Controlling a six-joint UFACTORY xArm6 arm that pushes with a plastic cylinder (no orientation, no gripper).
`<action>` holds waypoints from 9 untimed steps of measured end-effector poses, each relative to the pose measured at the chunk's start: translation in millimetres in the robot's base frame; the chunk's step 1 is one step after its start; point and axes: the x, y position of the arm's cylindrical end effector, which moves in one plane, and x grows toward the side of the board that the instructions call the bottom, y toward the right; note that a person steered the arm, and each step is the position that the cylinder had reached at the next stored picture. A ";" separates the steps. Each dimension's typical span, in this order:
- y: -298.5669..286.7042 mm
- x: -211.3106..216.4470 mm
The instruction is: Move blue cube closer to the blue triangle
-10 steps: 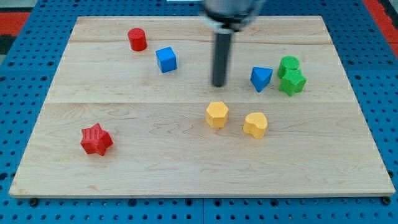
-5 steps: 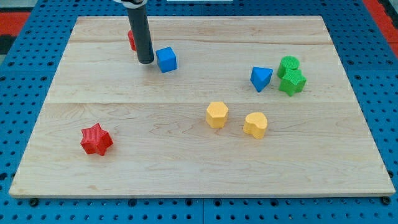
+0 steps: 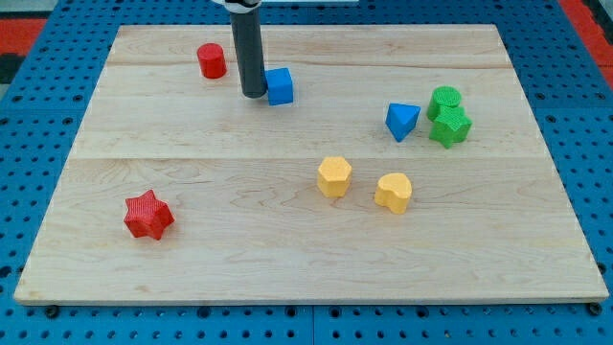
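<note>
My tip (image 3: 254, 95) sits hard against the left face of the blue cube (image 3: 279, 85), touching or as good as. No claw on this rig, just the rod, so nothing to open or close and nothing held. Cube is in the upper middle of the board (image 3: 192, 278), well apart from the blue triangle (image 3: 402, 121), which lies to the view's right and a bit lower, just beside the two green blocks (image 3: 447, 117). Red cylinder (image 3: 212, 60) is just left of the rod, out of the way. Yellow pair (image 3: 362, 184) sits lower, below the straight line from cube to triangle, so the path looks free. Red star (image 3: 147, 214) is far off at lower left. Handling guess: cube looks like a small, light, rigid plastic piece on smooth wood, so it should slide easily and probably spin if pushed off-centre (flat face helps, but a round rod gives only a point contact). Best contact is the middle of the left face, shaded slightly toward its upper edge, so the push heads right and a little down toward the triangle. Risk as I see it: cube yaws and slips off the tip, or an overshoot knocks the triangle into the greens. Task looks early, most of the gap remains.
</note>
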 end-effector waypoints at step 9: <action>119.1 -31.0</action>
